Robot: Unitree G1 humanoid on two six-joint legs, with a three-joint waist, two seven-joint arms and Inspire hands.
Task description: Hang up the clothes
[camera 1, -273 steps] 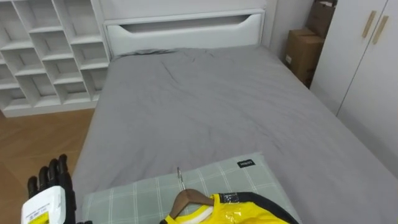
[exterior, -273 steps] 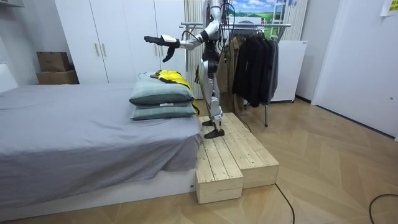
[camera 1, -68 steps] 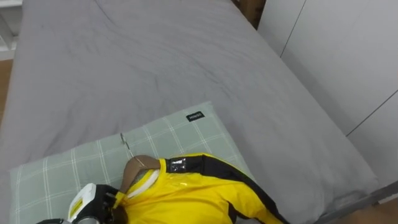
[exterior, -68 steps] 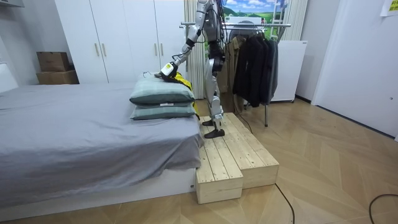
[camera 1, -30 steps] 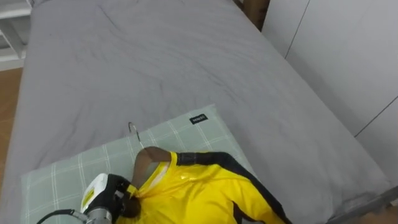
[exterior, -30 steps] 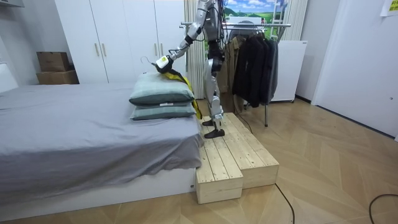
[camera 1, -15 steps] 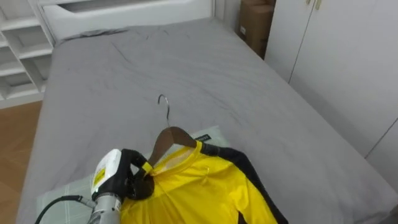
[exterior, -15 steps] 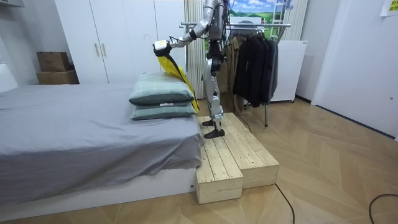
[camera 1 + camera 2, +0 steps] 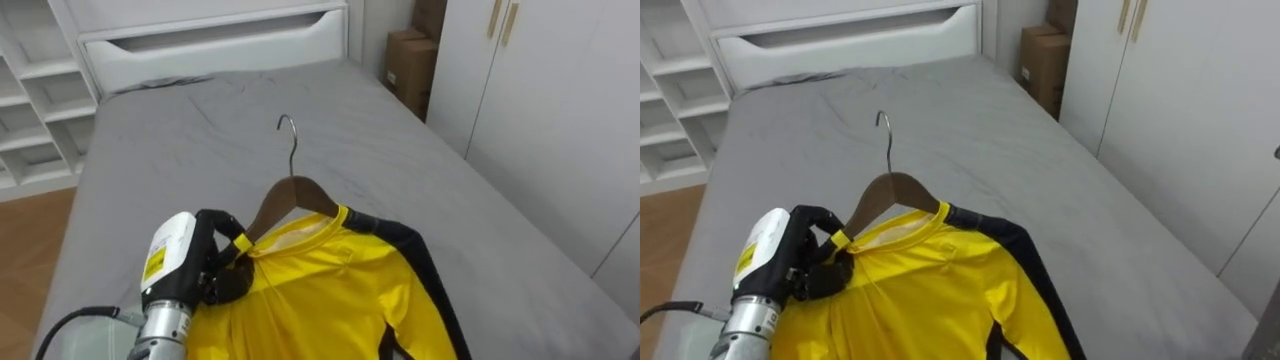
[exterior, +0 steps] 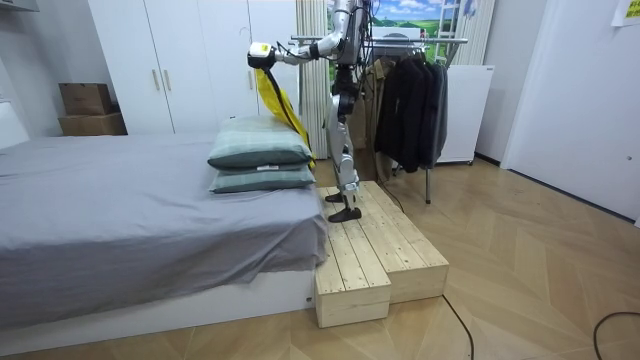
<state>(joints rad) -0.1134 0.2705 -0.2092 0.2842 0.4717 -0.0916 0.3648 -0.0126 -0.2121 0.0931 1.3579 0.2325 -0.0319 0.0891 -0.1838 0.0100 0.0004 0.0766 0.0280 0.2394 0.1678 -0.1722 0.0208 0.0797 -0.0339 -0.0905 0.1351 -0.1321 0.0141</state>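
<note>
A yellow shirt [image 9: 330,290] with black sleeves hangs on a wooden hanger [image 9: 290,195] whose metal hook [image 9: 288,125] points up. My left hand [image 9: 215,265] is shut on the hanger's left shoulder together with the shirt's collar, holding both in the air above the bed. In the room view the left hand [image 10: 260,52] is stretched toward the room view's left at chest height, and the shirt [image 10: 274,100] dangles from it above the stacked pillows [image 10: 260,150]. The robot stands on a wooden platform [image 10: 380,250] at the bedside, with the clothes rack [image 10: 420,42] behind it.
A grey bed [image 9: 400,170] with a white headboard [image 9: 220,45] lies ahead. White shelves [image 9: 30,100] stand at the left, a cardboard box [image 9: 405,60] and wardrobe doors [image 9: 540,120] at the right. Dark garments [image 10: 405,100] hang on the rack.
My left hand has lifted the hanger and shirt off the pillow and higher into the air. The eye view has tilted up toward the headboard.
</note>
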